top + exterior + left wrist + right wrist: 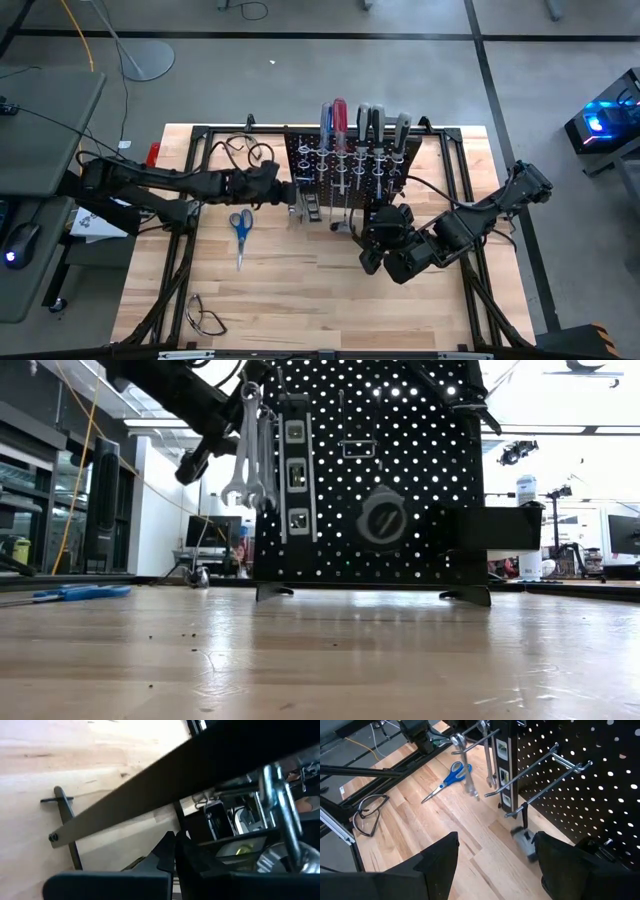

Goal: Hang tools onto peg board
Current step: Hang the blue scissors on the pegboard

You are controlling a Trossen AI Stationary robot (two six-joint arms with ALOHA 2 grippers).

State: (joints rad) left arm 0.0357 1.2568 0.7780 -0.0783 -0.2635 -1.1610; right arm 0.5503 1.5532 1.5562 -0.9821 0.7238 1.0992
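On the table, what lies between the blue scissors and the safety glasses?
Only bare wood between the scissors and the glasses, as the high view shows.

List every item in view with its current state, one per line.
Peg board: upright on the table.
Screwdrivers: hanging in the board's rings.
Wrenches: hanging at the board's edge.
Scissors: flat on the table, closed.
Safety glasses: on the table.
Left hand: shut, by the wrenches.
Right hand: open, empty.

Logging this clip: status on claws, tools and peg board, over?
Left claw shut at the peg board beside the hung wrenches. Right claw open, empty, near the board. Scissors on the table, nothing blocking.
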